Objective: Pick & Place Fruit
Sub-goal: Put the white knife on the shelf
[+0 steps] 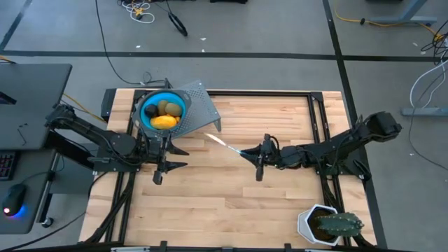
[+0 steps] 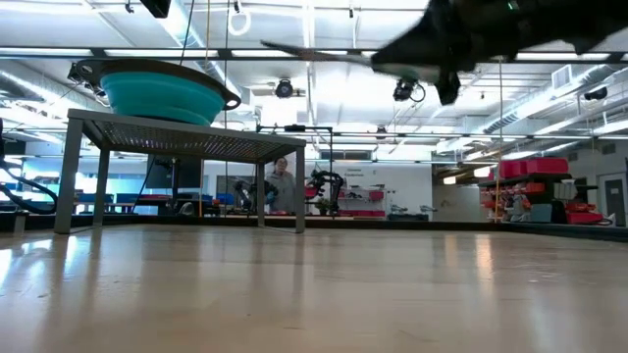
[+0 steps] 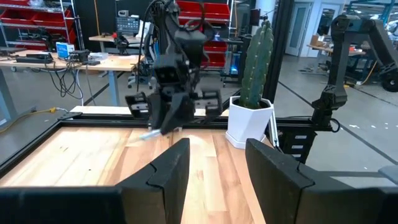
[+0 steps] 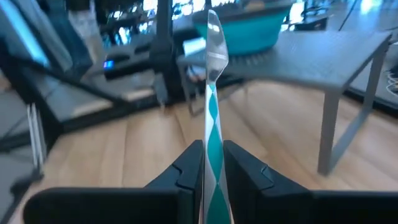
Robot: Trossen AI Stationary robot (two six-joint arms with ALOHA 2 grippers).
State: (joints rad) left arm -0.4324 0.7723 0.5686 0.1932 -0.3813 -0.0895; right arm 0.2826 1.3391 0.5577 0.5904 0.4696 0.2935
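A blue bowl stands on a grey perforated stand at the table's far left. In it lie a yellow oblong, two olive-brown ovals and a black ball. Small orange balls show beside the yellow oblong. My left gripper hovers open just near of the stand, holding nothing. My right gripper is raised over the table's middle and is shut on the thin silvery-blue stick, whose free end points at the bowl. In the low view the stick is well above the table. My right gripper pinches the silvery-blue stick between its two fingers at the teal-patterned handle end. The fingers lie along the stick, coming roughly level from the table's right. The stick is lifted clear, and its silvery spoon-like end juts toward the bowl.
A spiky green plant in a white pot stands at the table's near right corner. The stand's legs hold the bowl high above the wood. Black rails frame the table. A person stands far off in the room.
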